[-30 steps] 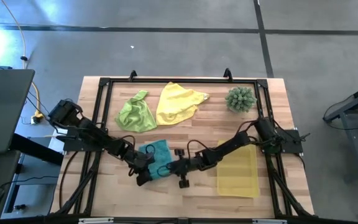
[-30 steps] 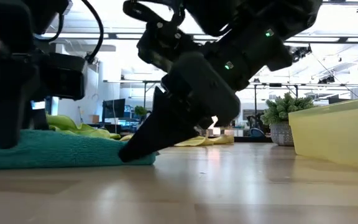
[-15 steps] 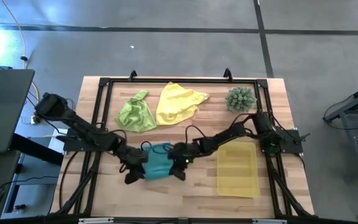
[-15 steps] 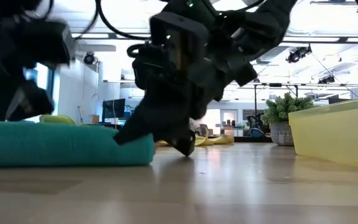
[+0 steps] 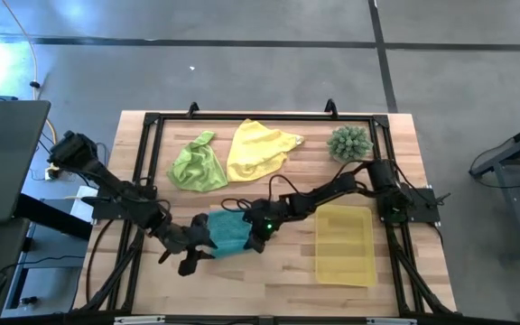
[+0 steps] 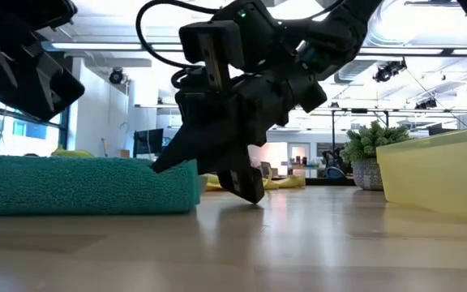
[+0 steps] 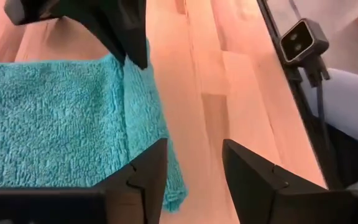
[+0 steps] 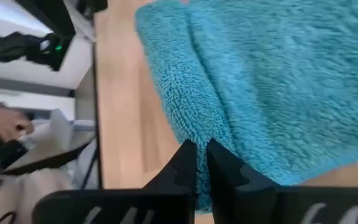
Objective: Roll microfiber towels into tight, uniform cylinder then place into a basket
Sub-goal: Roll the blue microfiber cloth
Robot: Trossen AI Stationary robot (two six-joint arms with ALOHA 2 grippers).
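— High view first: where does the teal towel (image 5: 227, 233) lie?
— Lower centre of the frame, on the wooden table (image 5: 287, 271), folded into a thick pad whose long axis runs roughly left to right. The left gripper (image 5: 190, 255) sits at its lower-left edge, the right gripper (image 5: 258, 231) at its right edge. The lime green towel (image 5: 197, 164) and yellow towel (image 5: 258, 150) lie crumpled, side by side, near the top; the basket (image 5: 345, 244) is at lower right, long axis top to bottom, with the spiky plant (image 5: 348, 143) above it.
— Low view?
— The teal towel (image 6: 87, 185) stretches horizontally across the left half. The right gripper (image 6: 164, 162) comes down from upper centre, its tip on the towel's right end. The basket (image 6: 436, 170) wall fills the right edge.
— Left wrist view?
— Its fingers (image 7: 145, 177) stand apart and released, holding nothing; one rests by the teal towel (image 7: 55, 124) edge, the other over bare wood.
— Right wrist view?
— Its fingers (image 8: 184, 163) are pressed together, tips against the teal towel (image 8: 278, 81); whether they pinch any fabric I cannot tell.
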